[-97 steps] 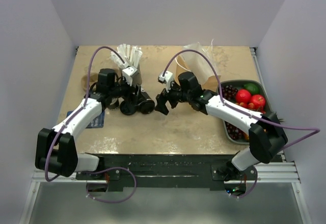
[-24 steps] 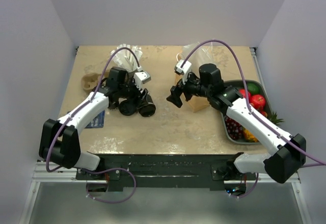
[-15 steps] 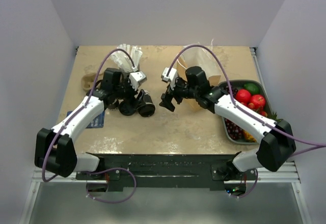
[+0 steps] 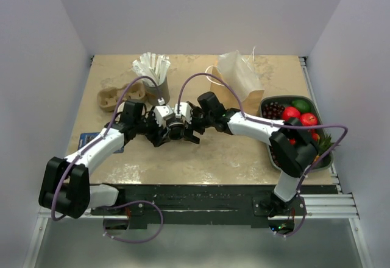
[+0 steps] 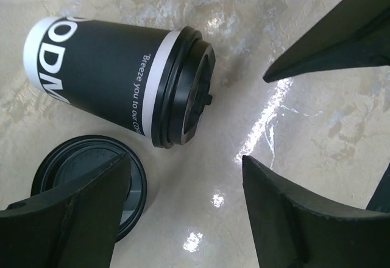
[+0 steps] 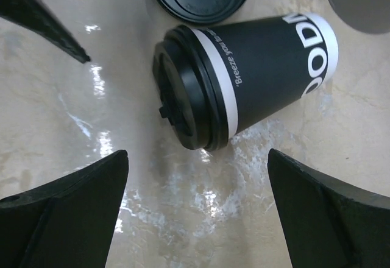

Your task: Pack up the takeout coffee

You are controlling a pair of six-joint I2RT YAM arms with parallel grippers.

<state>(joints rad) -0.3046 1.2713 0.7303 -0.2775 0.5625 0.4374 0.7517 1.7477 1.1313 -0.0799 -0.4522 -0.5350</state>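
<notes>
The takeout coffee (image 5: 106, 76) lies on its side on the table, a dark cup with white print and a black lid (image 5: 187, 86). In the right wrist view the takeout coffee (image 6: 268, 73) points its lid (image 6: 183, 100) to the left. My left gripper (image 5: 183, 219) is open just short of the lid, holding nothing. My right gripper (image 6: 195, 219) is also open, facing the lid from the other side, empty. From above, the cup (image 4: 175, 128) sits between the left gripper (image 4: 163, 133) and the right gripper (image 4: 187, 131).
A loose black lid (image 5: 91, 176) lies beside the cup. At the back stand a brown paper bag (image 4: 239, 80) and a grey cup of white sticks (image 4: 153, 73). A cardboard cup carrier (image 4: 113, 97) is at left, a fruit tray (image 4: 286, 98) at right.
My left gripper is still open and now stands off the cup. The right arm has come down next to the cup.
</notes>
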